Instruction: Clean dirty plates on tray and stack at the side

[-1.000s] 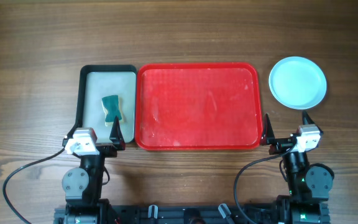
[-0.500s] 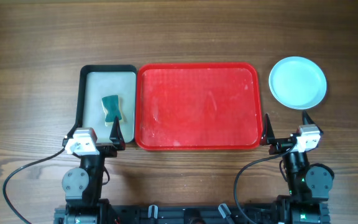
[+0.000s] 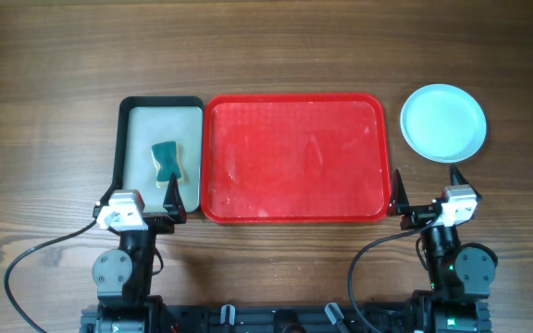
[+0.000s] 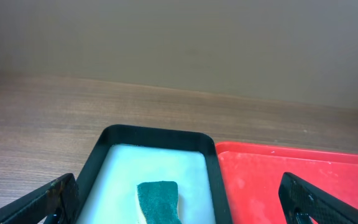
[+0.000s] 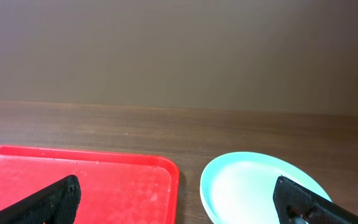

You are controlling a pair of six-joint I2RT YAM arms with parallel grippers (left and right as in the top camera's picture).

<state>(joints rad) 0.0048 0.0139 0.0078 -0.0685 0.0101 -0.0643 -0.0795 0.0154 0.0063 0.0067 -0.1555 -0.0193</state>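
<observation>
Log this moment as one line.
left gripper open, empty | right gripper open, empty | red tray no plates | aqua plate right of tray | sponge in black tray

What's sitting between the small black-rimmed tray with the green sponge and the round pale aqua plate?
The large red rectangular plastic tray, seen in the overhead view.

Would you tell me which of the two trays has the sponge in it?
The smaller black-rimmed tray on the left holds the green sponge; the larger red tray has none.
</observation>
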